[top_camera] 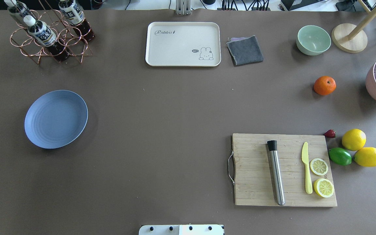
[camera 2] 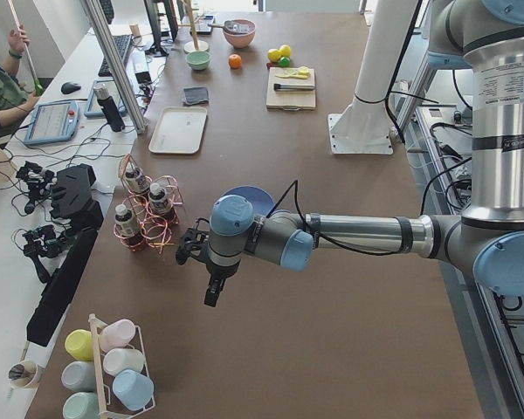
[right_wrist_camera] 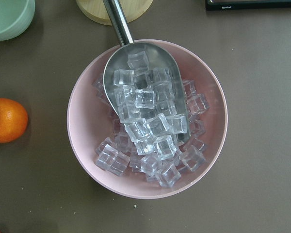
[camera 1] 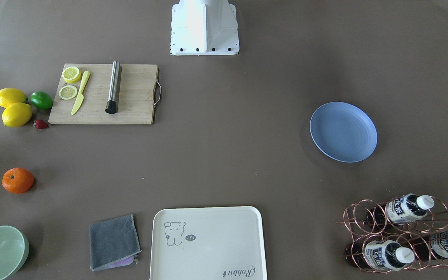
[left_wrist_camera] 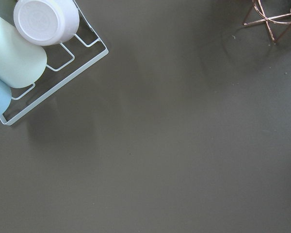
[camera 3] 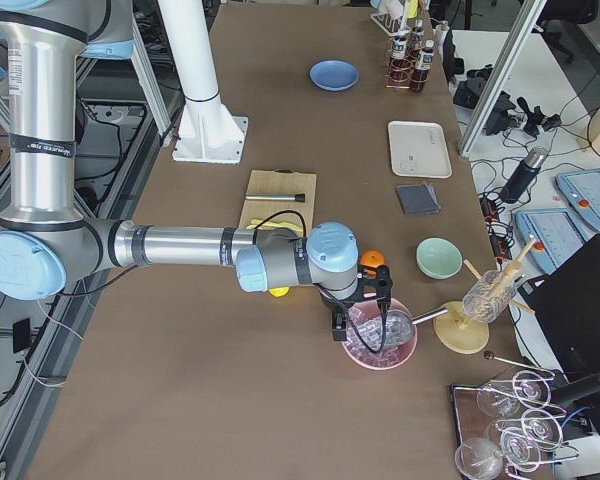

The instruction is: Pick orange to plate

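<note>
The orange [camera 1: 18, 180] rests alone on the brown table, at the far right in the overhead view [top_camera: 324, 85] and at the left edge of the right wrist view [right_wrist_camera: 7, 120]. Far across the table lies the light-blue plate [camera 1: 343, 132], bare [top_camera: 56, 119]. My right gripper [camera 3: 338, 325] hangs over a pink bowl of ice, just beside the orange [camera 3: 372, 260]. My left gripper [camera 2: 211, 292] hovers over bare table beyond the plate [camera 2: 249, 199], near a bottle rack. Both grippers show only in the side views, and both are open.
A pink bowl [right_wrist_camera: 145, 121] with ice cubes and a metal scoop sits next to the orange. Nearby are a pale-green bowl [top_camera: 313, 39], a grey cloth [top_camera: 245, 50], a cream tray [top_camera: 183, 43], a cutting board [top_camera: 282, 169], lemons and a lime [top_camera: 339, 156]. A copper bottle rack [top_camera: 49, 36] stands behind the plate.
</note>
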Robot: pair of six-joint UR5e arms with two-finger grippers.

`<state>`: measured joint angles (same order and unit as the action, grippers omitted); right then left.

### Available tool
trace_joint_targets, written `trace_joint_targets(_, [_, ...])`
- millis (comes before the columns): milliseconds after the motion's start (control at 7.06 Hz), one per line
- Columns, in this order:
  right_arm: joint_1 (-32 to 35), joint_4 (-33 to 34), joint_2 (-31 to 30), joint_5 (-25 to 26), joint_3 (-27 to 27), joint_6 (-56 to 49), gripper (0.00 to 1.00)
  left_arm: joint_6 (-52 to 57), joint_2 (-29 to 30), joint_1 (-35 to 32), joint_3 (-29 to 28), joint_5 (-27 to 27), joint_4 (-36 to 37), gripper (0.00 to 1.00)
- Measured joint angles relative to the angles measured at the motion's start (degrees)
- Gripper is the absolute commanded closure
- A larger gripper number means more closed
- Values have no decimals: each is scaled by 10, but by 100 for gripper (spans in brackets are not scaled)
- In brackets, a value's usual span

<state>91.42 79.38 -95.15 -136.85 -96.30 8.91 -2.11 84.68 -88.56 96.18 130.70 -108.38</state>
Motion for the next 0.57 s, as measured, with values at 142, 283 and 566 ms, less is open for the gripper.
trace_joint_targets(142, [0, -1, -2, -1, 0, 0, 0, 1, -1, -2, 0, 0, -13, 1])
trace_joint_targets(283, [1, -2, -4, -2, 0, 0, 0, 0, -1, -3, -4, 0, -28, 1])
trace_joint_targets(566, [0, -2, -5, -2, -2, 0, 0, -1, 4, -2, -10, -1, -31, 1])
